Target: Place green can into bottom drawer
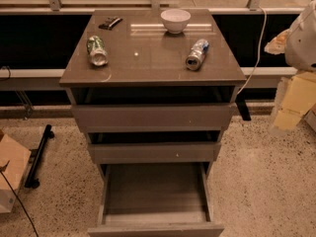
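Two cans lie on their sides on the counter [148,63]. The green can [97,50] is near the left edge, about midway between back and front, with a silver end facing the front edge. The silver-and-blue can [197,54] lies toward the right edge, well apart from it. A white bowl [175,19] stands near the back edge, right of the middle, and a small dark object [109,22] sits near the back-left corner.

The bottom drawer [155,189] stands open below the front edge, its floor bare as far as can be seen. The two upper drawers [153,116] are only slightly out.

The gripper [302,36] shows as a white rounded housing off the counter's right edge, well apart from the green can. It is released, and nothing is seen in it.

Handling, as a judgement: the can looks light, thin-walled and probably empty, with a smooth, slippery skin. Lying down, it will likely roll toward the left or right edge if nudged. Best hold is across the middle of the barrel, jaws squeezing the curved sides from above, gently, since a hard pinch would crush it. The rims at the ends are stiffer but offer less to grip.
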Robot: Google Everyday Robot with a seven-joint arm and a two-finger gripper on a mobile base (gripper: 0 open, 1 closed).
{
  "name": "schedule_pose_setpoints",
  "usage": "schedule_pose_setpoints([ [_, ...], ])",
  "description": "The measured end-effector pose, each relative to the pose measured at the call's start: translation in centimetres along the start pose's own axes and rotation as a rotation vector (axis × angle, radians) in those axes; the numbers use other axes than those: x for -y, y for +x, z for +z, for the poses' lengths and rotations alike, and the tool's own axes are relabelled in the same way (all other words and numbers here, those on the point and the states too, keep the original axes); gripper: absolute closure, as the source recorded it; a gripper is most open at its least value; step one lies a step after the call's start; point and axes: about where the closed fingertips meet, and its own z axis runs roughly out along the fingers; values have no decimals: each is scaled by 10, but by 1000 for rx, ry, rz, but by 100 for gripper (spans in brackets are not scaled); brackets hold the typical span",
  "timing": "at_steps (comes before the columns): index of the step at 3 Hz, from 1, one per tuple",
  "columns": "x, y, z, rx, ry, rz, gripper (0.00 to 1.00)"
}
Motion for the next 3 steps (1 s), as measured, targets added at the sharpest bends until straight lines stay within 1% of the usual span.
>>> schedule_pose_setpoints([
  [1, 0, 0, 0, 1, 1, 0, 0],
  [2, 3, -27, 12, 77, 16, 9, 0],
  [3, 5, -69, 30, 174, 14, -25, 0],
])
